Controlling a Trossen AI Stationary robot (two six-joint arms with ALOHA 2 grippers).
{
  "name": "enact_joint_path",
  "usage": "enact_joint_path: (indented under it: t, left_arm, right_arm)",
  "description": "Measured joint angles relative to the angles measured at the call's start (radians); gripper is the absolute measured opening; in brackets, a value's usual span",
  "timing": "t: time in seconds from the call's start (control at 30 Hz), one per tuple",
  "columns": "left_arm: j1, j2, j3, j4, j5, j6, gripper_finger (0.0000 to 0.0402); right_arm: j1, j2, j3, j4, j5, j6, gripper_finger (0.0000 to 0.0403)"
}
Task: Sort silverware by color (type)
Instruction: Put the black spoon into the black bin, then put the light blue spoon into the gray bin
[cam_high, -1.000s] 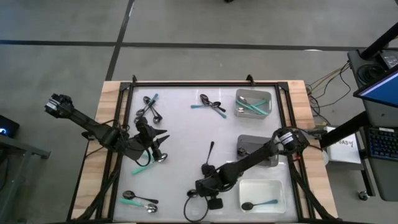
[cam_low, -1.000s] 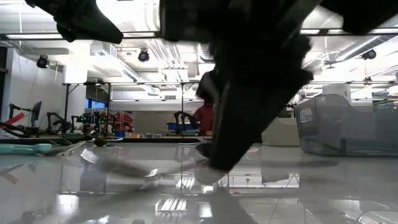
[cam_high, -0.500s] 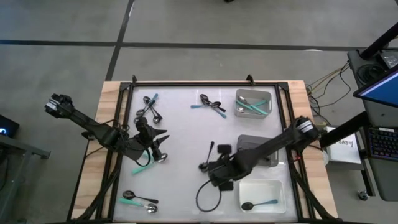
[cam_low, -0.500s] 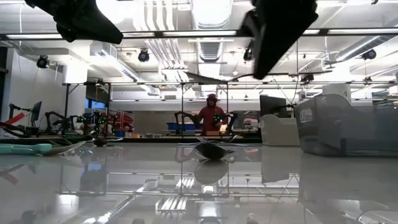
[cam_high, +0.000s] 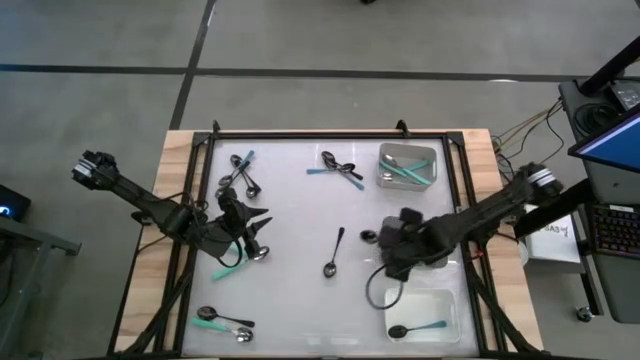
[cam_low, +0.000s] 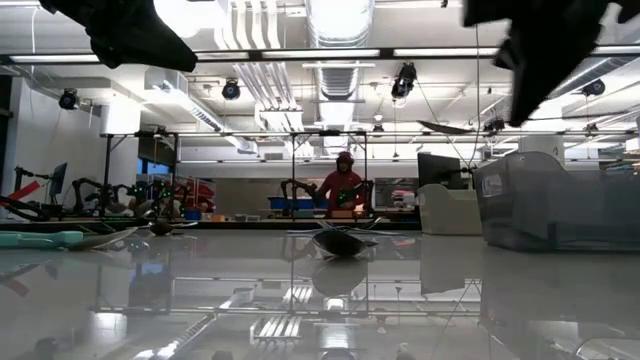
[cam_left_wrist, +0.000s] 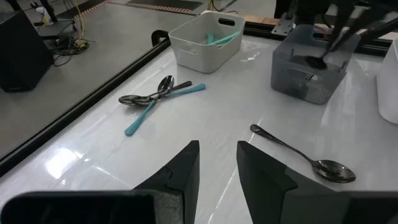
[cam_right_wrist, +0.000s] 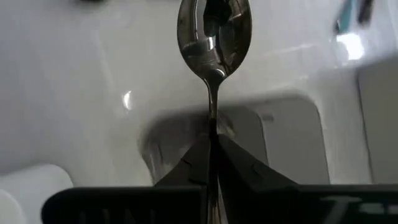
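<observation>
Now swung from mid-bench toward the grey tray (cam_high: 432, 252), right end effector (cam_right_wrist: 212, 144) clamped on an all-metal spoon (cam_right_wrist: 214, 31) above it, ready for drop-off.

This is a robotics lab or workshop hall. The low view looks across the glossy desk (cam_low: 300, 300) into a big open room with exposed ducts (cam_low: 338, 25), strip lights and black ceiling lamps (cam_low: 231, 90). Other robot arms (cam_low: 60, 195) stand on benches at the far left, and a person (cam_low: 343, 185) works at a bench in the back. From above, the desk stands on bare concrete floor (cam_high: 320, 40), with loose cables (cam_high: 525, 130) and a keyboard (cam_high: 608, 230) beside it.
</observation>
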Motion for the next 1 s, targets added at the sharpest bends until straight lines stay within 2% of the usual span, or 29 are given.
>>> enact_joint_path:
  t: [0.2,0.4,0.6,0.83,1.0]
  left_arm:
    - [0.0,0.0,0.0,0.0,0.0,0.0,0.009]
    - [0.0,0.0,-0.001,0.0,0.0,0.0,0.009]
    - [0.0,0.0,-0.001,0.0,0.0,0.001,0.009]
    - [0.0,0.0,-0.001,-0.006,0.0,0.001,0.009]
    - [0.0,0.001,-0.001,-0.029,0.005,-0.059,0.009]
  right_arm:
    - [0.002,-0.206,-0.195,0.021,0.0,0.195,0.0009]
    - [0.002,-0.31,-0.321,0.024,0.0,0.336,0.0012]
    - [0.002,-0.319,-0.371,0.032,0.0,0.4,0.0049]
    - [0.002,-0.302,-0.361,0.117,-0.002,0.379,0.0101]
    - [0.002,-0.302,-0.332,0.226,-0.001,0.345,0.0115]
